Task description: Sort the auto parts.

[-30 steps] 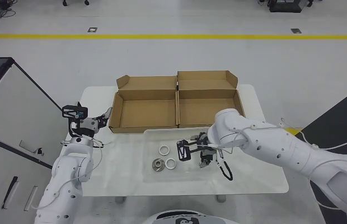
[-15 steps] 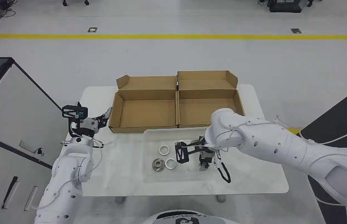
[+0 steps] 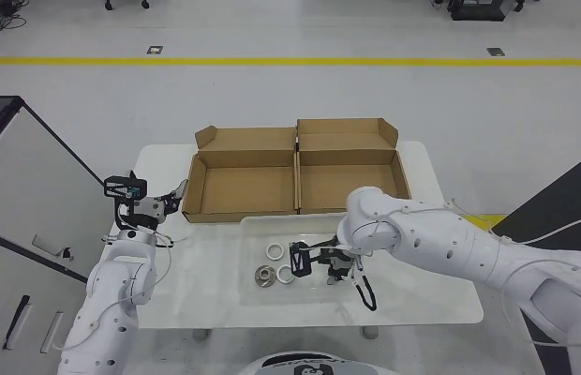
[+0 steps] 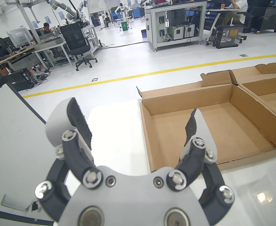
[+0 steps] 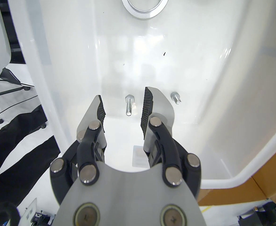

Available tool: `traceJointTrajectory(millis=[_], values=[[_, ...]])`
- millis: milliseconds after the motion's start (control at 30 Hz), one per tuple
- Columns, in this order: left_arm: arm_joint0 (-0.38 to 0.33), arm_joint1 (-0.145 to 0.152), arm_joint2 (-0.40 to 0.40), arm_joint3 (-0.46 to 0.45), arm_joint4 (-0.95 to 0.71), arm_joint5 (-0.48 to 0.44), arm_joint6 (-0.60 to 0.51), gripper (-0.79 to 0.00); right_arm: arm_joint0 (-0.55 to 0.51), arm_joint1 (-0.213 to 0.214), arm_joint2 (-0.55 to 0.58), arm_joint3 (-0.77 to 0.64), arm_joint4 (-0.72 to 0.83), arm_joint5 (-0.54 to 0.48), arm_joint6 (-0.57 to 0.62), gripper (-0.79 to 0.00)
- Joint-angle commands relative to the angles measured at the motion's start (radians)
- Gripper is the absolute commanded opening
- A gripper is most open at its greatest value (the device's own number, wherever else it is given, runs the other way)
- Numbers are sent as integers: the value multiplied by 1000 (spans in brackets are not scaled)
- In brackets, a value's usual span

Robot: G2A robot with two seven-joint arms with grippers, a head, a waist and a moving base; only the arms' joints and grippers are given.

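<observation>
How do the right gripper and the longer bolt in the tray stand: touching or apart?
Apart. The right wrist view shows the longer bolt between the open fingers of the right gripper, with bare tray floor on both sides of it.

far ring (image 3: 274, 250): pale metal, lying flat in the tray (image 3: 412, 225), about 9 o'clock of the tray's middle.
near ring (image 3: 286, 274): same kind, flat, at 5 o'clock of the far ring, close but apart.
flange (image 3: 264, 277): grey round part with a centre hole, lying flat, just beside the near ring at its 9 o'clock.
long bolt (image 5: 128, 105): silver hex-head, lying on the tray floor, at 3 o'clock of the rings, head toward them.
short bolt (image 5: 175, 98): stubby hex-head, lying down, near the long bolt at its 12 o'clock side, not touching.
left box (image 3: 244, 187): open cardboard, at 11 o'clock of the tray.
right box (image 3: 351, 183): same, touching the left box at its 3 o'clock.
</observation>
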Motion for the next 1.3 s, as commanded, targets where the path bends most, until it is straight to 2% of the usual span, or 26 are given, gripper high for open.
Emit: traceJointTrajectory(millis=[0,433,700,1267], values=[[0,0,0,0,0,0,0,0,-3,-4,0,3,-3,10,10,-422],[0,0,0,0,0,0,0,0,-16,-13,0,17,-18,42,42,-419],[0,0,0,0,0,0,0,0,-23,-9,0,20,-28,47,47,-474],[0,0,0,0,0,0,0,0,-21,-3,0,35,-56,2,2,-499]])
